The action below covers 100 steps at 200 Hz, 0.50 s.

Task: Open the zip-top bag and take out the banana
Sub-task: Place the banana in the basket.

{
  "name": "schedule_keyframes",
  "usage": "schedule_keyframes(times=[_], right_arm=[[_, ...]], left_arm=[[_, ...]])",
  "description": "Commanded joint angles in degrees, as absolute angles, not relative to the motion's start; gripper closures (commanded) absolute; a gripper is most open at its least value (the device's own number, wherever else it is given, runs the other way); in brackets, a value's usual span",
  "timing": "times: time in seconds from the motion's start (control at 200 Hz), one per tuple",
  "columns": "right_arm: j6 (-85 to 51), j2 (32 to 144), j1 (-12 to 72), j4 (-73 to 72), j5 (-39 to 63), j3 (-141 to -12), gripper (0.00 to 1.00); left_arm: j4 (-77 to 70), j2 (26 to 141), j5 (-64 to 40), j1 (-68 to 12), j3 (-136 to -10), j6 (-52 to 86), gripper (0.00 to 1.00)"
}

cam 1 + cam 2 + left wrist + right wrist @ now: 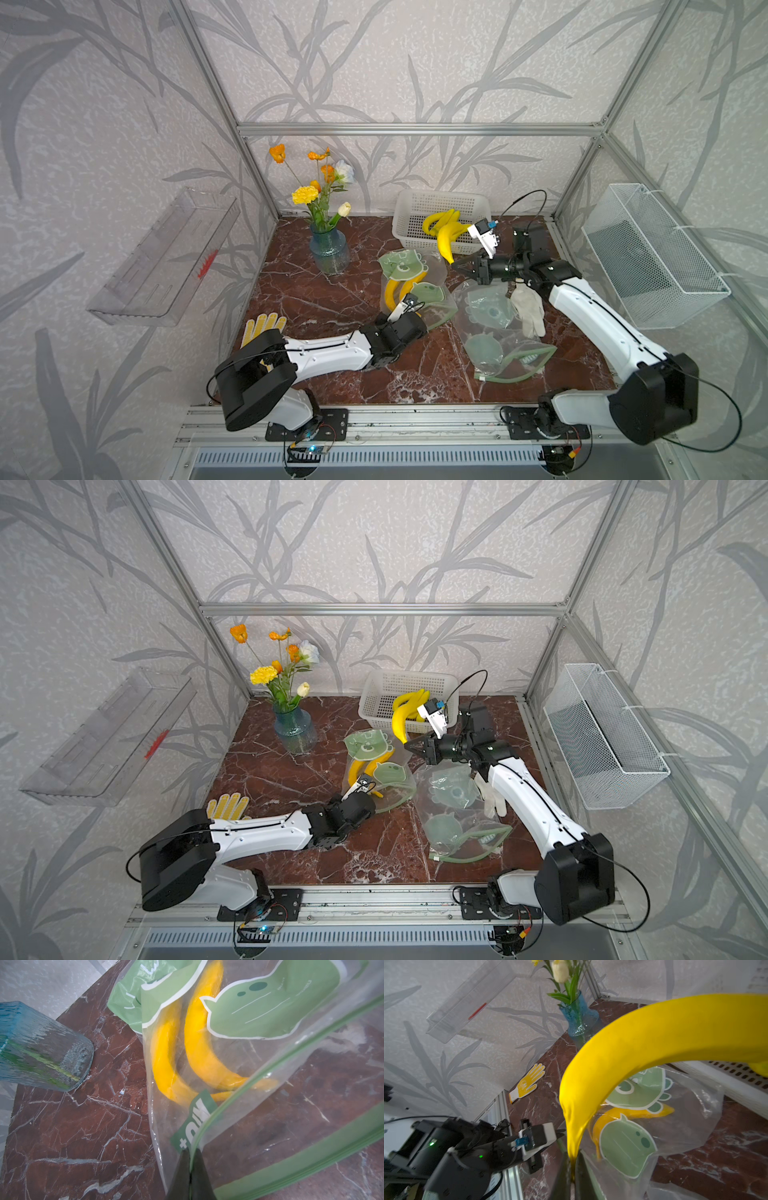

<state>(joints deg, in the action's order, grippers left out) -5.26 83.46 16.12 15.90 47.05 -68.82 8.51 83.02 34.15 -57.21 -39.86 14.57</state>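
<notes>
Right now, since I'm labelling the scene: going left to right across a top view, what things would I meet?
Clear wall shelf, yellow glove, blue vase, zip-top bag, white glove, wire basket.

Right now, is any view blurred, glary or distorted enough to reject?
Both top views: sharp, evenly lit, soft shadows. Left wrist view: vase smeared at the edge, mild sheen on the zip-top bag. Right wrist view: left arm blurred, banana fairly sharp.
</notes>
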Motion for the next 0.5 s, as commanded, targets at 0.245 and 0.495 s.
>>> schedule_keyframes(times=[0.245,0.495], right_arm=[[-2.17,116.04,12.11,15.72,34.72,-92.34,1.00],[-2.85,124.77,10.60,19.08,29.32,-100.89,1.00]], left_arm=[[4.68,78.25,30.28,-56.87,-37.90,14.65,1.00],[3.32,76.06,29.23,-56.87,-35.86,15.03,0.99]])
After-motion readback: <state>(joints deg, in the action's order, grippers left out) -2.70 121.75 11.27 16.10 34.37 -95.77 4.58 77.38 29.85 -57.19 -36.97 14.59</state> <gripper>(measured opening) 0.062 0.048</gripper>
